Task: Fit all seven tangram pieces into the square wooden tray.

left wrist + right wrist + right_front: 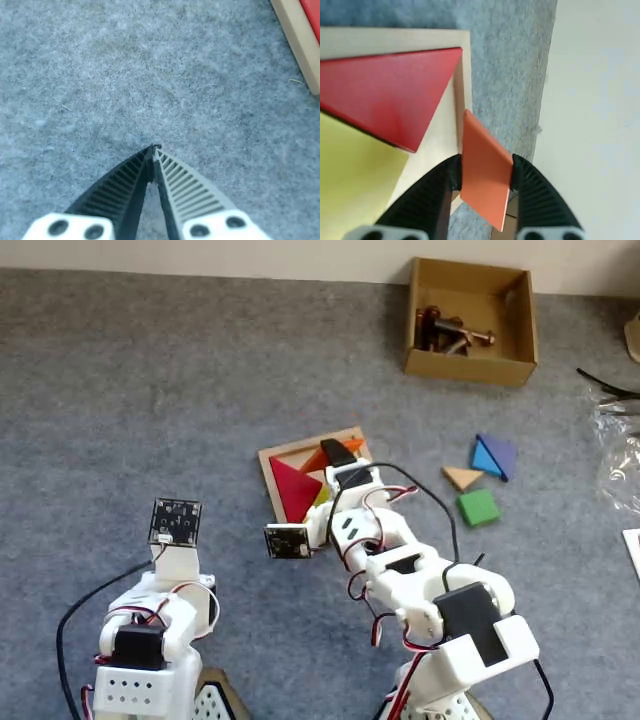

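Note:
The square wooden tray [272,456] lies mid-table with a red triangle [291,490] and a yellow piece [321,497] inside it. My right gripper [338,454] hovers over the tray's far side, opening around an orange piece [485,172] tilted above the tray's rim [465,75]; the red triangle [390,90] and yellow piece [355,175] lie beside it. To the right on the carpet lie a blue triangle [485,457], a purple piece [502,453], a tan triangle [462,477] and a green square [478,507]. My left gripper [152,149] is shut on nothing, over bare carpet left of the tray [297,40].
A cardboard box [470,322] with metal and wood items stands at the back right. Clear plastic and cables [615,430] lie at the right edge. Grey carpet covers the table, with wide free room on the left and at the back.

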Tool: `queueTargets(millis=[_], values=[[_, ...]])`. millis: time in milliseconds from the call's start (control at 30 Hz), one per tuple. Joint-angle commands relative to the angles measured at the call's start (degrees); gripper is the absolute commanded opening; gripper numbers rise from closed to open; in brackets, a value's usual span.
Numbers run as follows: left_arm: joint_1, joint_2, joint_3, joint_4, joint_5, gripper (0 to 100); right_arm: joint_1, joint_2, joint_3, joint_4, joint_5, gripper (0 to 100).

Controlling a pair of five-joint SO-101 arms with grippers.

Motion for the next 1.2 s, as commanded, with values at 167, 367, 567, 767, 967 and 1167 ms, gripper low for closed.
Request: queueTargets(millis=[167, 367, 567, 767, 967, 1167], values=[[0.9, -0.4, 1.1, -0.2, 0.4, 1, 0.2, -3.1, -0.5, -1.5, 0.7, 11.3], [0.9, -0.4, 1.1, -0.2, 0.4, 1, 2.1, -3.1, -0.5, -1.3, 0.8, 15.9], [0.9, -0.4, 1.1, -0.2, 0.4, 1, 3.7, -2.9, -0.5, -1.2, 5.3, 16.3], [0.9, -0.4, 1.1, -0.2, 0.4, 1, 4.5, -3.1, 0.0, -1.5, 5.8, 16.3], [0.9, -0.4, 1.1, -0.2, 0.4, 1, 4.6, -3.3, -1.5, -1.5, 0.7, 15.9], [0.9, -0.4, 1.1, -0.2, 0.4, 1, 8.0, -9.0, -7.2, 15.9, -19.2, 15.9]])
